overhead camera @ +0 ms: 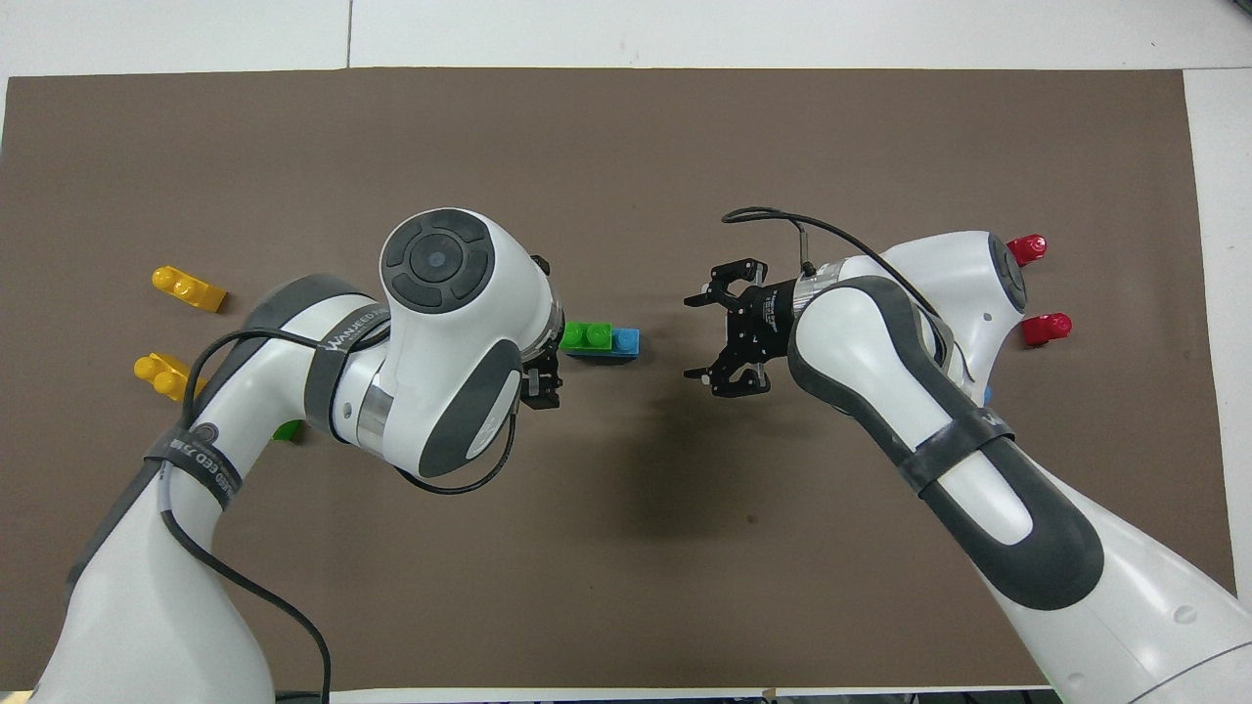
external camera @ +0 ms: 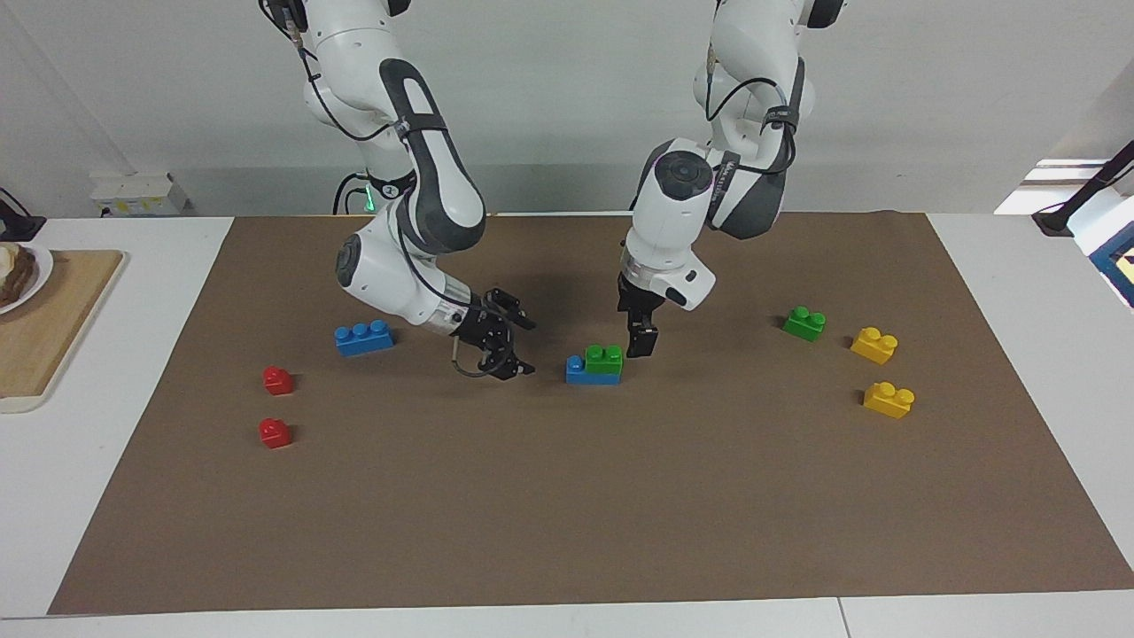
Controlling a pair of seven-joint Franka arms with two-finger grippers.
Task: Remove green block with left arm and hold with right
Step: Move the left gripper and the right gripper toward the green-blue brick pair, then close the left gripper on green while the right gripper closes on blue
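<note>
The green block (external camera: 604, 357) (overhead camera: 585, 335) sits pressed on one end of a blue brick (external camera: 592, 373) (overhead camera: 623, 343) in the middle of the brown mat. My left gripper (external camera: 640, 342) points straight down, open, close beside the green block on the left arm's end; I cannot tell if it touches. One of its fingers (overhead camera: 543, 383) shows past the wrist in the overhead view. My right gripper (external camera: 507, 347) (overhead camera: 717, 334) slants downward, low over the mat, open and empty. It points at the stack from the right arm's end, a short gap away.
A second green brick (external camera: 804, 323) and two yellow bricks (external camera: 874, 345) (external camera: 889, 400) lie toward the left arm's end. A loose blue brick (external camera: 364, 338) and two red pieces (external camera: 277, 380) (external camera: 275, 433) lie toward the right arm's end. A wooden board (external camera: 53, 310) lies off the mat.
</note>
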